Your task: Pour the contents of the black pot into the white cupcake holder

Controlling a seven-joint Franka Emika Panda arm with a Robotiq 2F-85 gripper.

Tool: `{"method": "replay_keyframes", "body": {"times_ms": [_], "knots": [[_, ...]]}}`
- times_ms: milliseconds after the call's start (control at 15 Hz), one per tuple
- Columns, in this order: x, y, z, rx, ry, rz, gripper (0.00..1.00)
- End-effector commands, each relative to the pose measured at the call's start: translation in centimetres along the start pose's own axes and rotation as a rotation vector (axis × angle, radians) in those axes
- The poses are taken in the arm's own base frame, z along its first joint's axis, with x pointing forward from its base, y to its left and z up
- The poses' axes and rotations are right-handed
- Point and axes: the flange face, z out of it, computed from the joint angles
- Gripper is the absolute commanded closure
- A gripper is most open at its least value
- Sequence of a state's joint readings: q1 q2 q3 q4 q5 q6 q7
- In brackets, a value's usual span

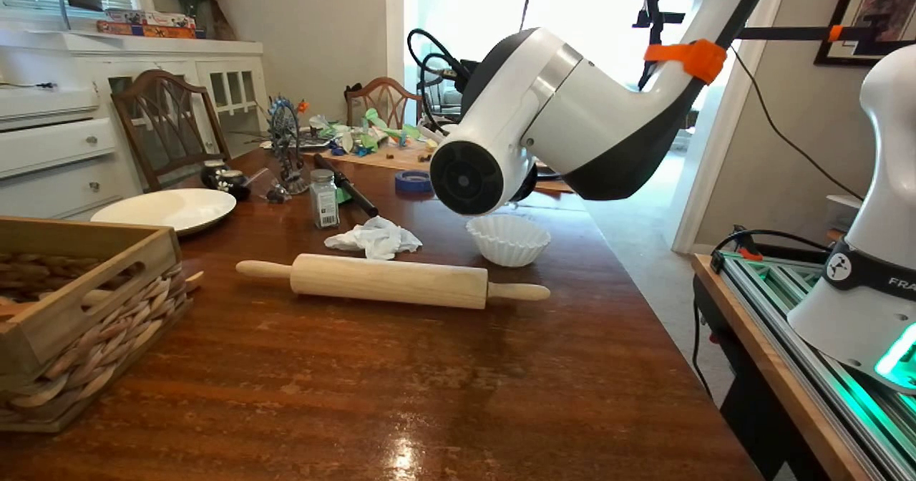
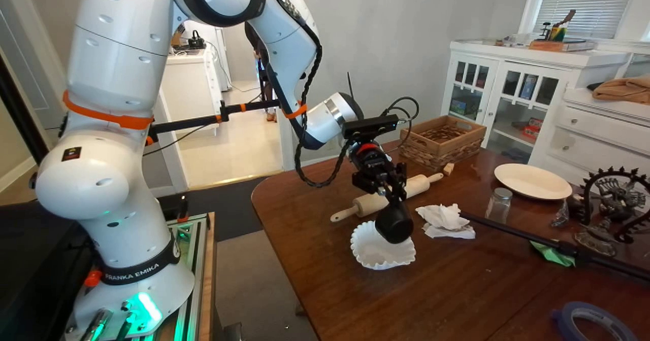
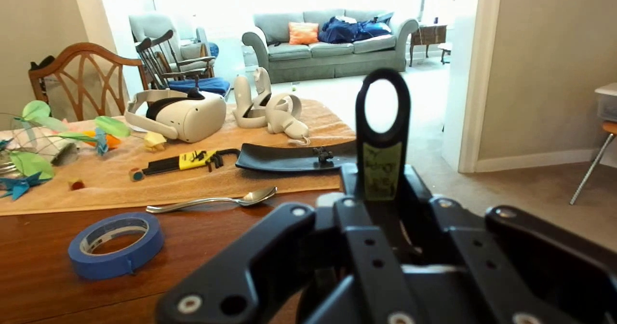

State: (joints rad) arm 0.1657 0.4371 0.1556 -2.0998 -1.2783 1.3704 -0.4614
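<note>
Gleaming brown table point(image 1: 343, 381), pale walls point(image 1: 315, 23)

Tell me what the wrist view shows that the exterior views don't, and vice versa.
Only the wrist view shows the rectangular orange cushion and the shiny metal spoon. Only the exterior views show the pale wooden rolling pin and the round white plate. All share the blue roll of tape; the black two-finger gripper shows in an exterior view and the wrist view.
</note>
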Motion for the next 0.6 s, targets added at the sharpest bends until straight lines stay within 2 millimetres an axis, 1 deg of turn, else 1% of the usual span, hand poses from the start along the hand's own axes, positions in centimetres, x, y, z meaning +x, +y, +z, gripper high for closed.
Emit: {"method": "replay_keyframes", "body": {"times_ms": [0,533], "knots": [[0.8,0.4,-0.1,-0.036,-0.074,-0.041,0.94],[2.3,0.4,-0.6,-0.093,-0.168,-0.1,0.94]]}}
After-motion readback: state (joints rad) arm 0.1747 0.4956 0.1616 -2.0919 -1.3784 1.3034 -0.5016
